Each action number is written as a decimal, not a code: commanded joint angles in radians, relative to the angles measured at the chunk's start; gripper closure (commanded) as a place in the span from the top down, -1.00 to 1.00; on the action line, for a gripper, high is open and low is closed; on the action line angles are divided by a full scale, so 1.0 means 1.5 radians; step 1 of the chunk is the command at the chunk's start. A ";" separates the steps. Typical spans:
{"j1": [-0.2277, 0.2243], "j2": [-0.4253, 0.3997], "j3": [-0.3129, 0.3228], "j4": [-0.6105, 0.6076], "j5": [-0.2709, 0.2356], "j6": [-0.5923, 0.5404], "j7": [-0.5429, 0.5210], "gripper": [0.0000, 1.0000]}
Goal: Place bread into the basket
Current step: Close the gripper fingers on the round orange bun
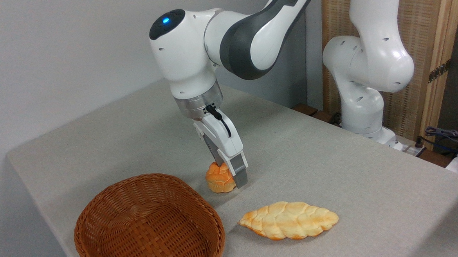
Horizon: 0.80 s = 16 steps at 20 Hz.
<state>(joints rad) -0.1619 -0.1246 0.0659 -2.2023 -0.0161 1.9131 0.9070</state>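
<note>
My pincer (pixel 228 175) is lowered to the table (pixel 332 158), fingers pointing down and tilted slightly toward the right of the view. The fingers stand on either side of the bread (pixel 218 178), the near grey finger (pixel 240 174) against the bun's right flank, the other finger mostly hidden behind it. I judge the pincer open around the bread. Whether the bun rests on the cloth or is raised just clear of it, I cannot tell; a shadow lies directly beneath it.

The bread is a small knotted bun, orange-golden on top, paler below. It sits just beyond the far right rim of the basket (pixel 100 213), close to it but outside it, not touching.

The basket is brown wicker, rounded-oval, deep-walled, upright at the near left corner of the table. Its visible interior holds nothing.

A long braided loaf (pixel 288 220) lies flat on the table to the right of the basket and nearer the camera than the bun, apart from both.

My arm's base (pixel 363 109) stands at the far right edge of the table.
</note>
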 commanded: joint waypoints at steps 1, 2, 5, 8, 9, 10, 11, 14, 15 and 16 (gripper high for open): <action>-0.003 0.003 0.002 -0.006 0.010 0.014 0.010 0.57; -0.003 0.004 0.002 -0.006 0.010 0.015 0.010 0.24; -0.003 0.004 0.002 -0.006 0.010 0.015 0.011 0.13; -0.006 0.007 0.002 -0.005 0.009 0.015 0.011 0.15; -0.006 0.009 0.002 -0.005 0.009 0.016 0.011 0.15; -0.006 0.009 0.002 -0.005 0.009 0.019 0.011 0.15; -0.006 0.010 0.002 -0.005 0.009 0.020 0.011 0.15; -0.007 0.014 0.002 -0.005 0.009 0.021 0.011 0.15; -0.007 0.014 0.002 -0.005 0.009 0.022 0.011 0.15; -0.007 0.014 0.002 -0.005 0.009 0.022 0.011 0.15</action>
<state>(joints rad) -0.1678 -0.1131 0.0631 -2.2023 -0.0152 1.9236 0.9083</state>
